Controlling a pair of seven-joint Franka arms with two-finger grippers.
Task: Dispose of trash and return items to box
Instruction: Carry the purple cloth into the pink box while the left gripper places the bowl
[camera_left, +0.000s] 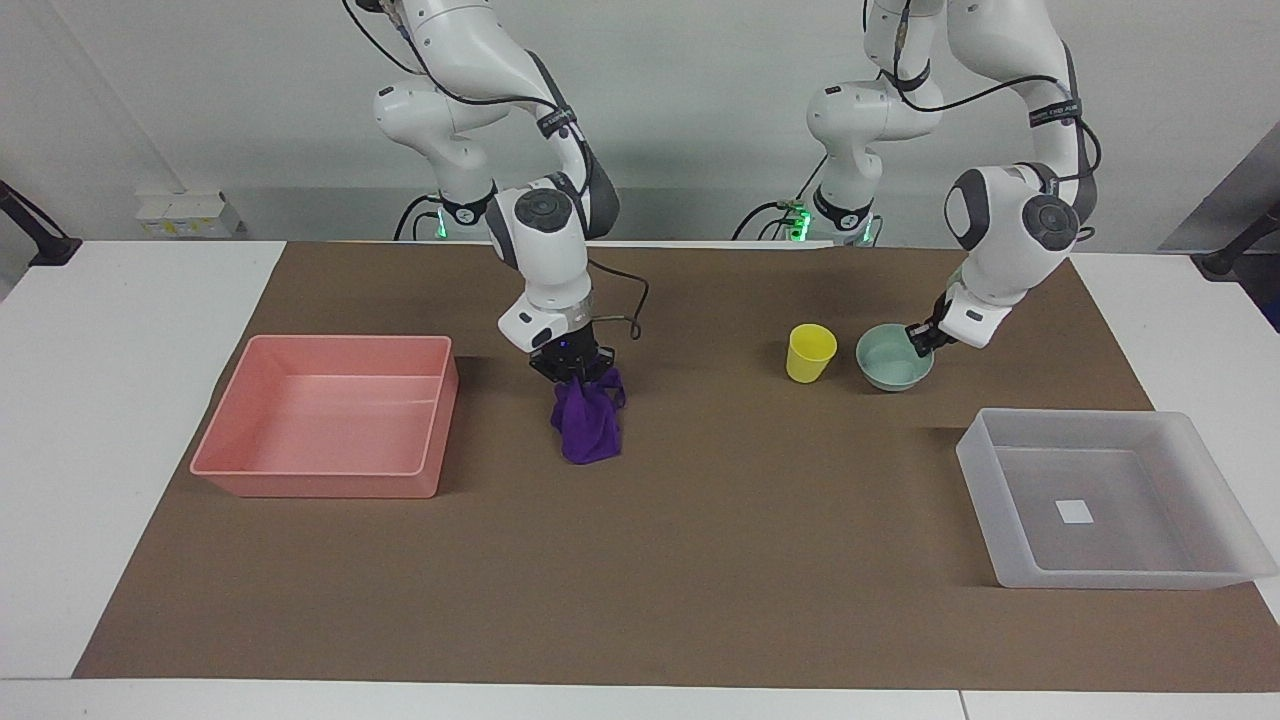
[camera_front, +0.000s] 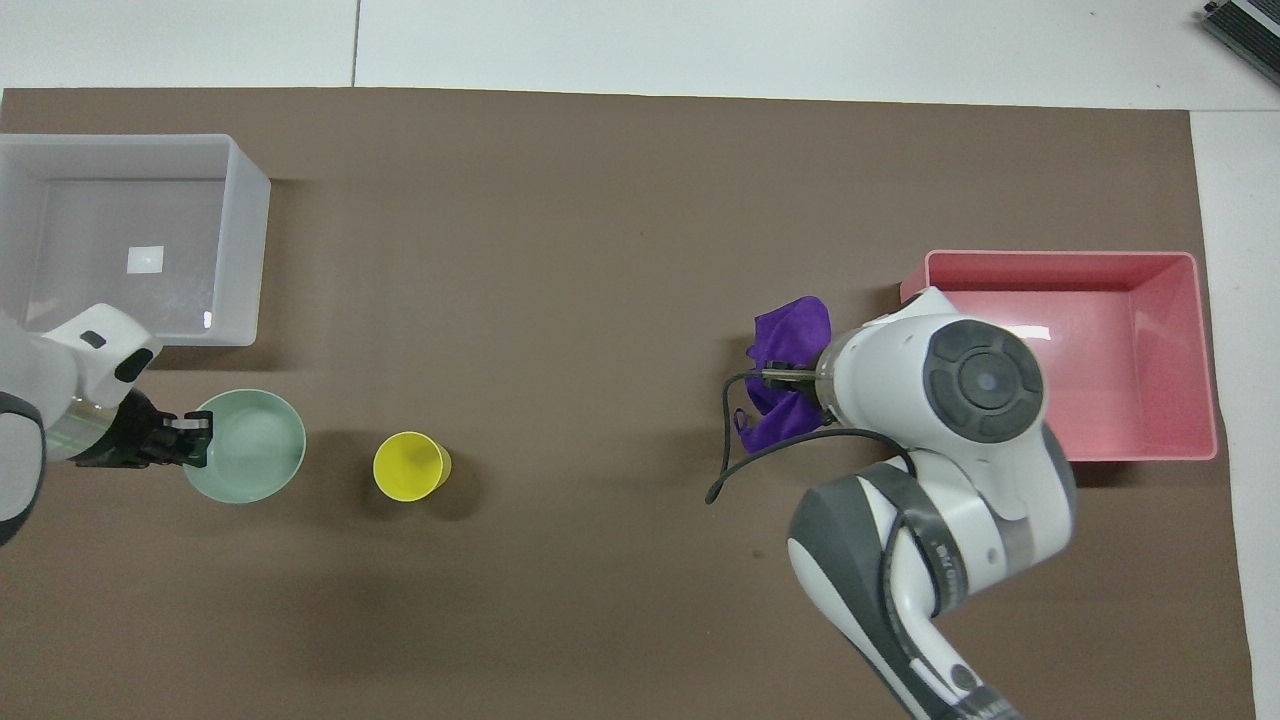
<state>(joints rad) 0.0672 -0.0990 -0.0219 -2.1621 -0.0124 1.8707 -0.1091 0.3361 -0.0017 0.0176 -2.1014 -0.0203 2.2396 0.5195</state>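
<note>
Right gripper (camera_left: 573, 372): I see it left of centre in the facing view, over the brown mat beside the pink tray, its jaws closed on the top of the purple cloth.
Purple cloth (camera_left: 588, 420): it hangs bunched below the jaws; I cannot tell whether its lower end touches the mat.
Pink tray (camera_left: 325, 470): at the left of the facing view, on the mat toward the right arm's end of the counter.
Left gripper (camera_left: 921, 338): right of centre in the facing view, jaws pinched on the rim of the green bowl.
Green bowl (camera_left: 890, 365): beside the yellow cup; it is lifted a little.
Yellow cup (camera_left: 809, 353): upright on the mat, just apart from the bowl.
Clear box (camera_left: 1040, 579): lower right of the facing view, a white label (camera_left: 1075, 512) on its floor.
</note>
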